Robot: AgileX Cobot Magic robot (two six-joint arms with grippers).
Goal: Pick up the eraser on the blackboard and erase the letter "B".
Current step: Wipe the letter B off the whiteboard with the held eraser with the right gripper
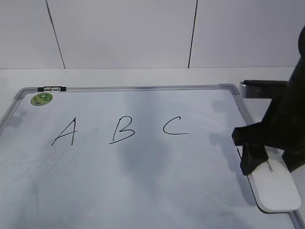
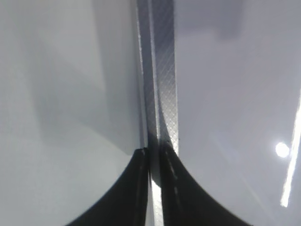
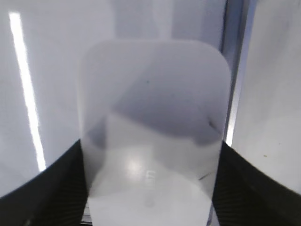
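Note:
The blackboard (image 1: pixel 143 181) is a white board with a silver frame that bears the black letters A (image 1: pixel 65 132), "B" (image 1: pixel 122 130) and C (image 1: pixel 174 126). The white eraser (image 1: pixel 276 188) lies at the board's right edge, over the frame. My right gripper (image 1: pixel 269 160) straddles its far end. In the right wrist view the eraser (image 3: pixel 155 94) fills the space between the two black fingers (image 3: pixel 153 155), which press on both its long sides. My left gripper (image 2: pixel 154 153) is shut and empty over the board's frame strip (image 2: pixel 162 70). It does not show in the exterior view.
A round green sticker (image 1: pixel 41 98) and a black and silver clip (image 1: pixel 52 88) sit at the board's far left corner. White table and wall lie behind the board.

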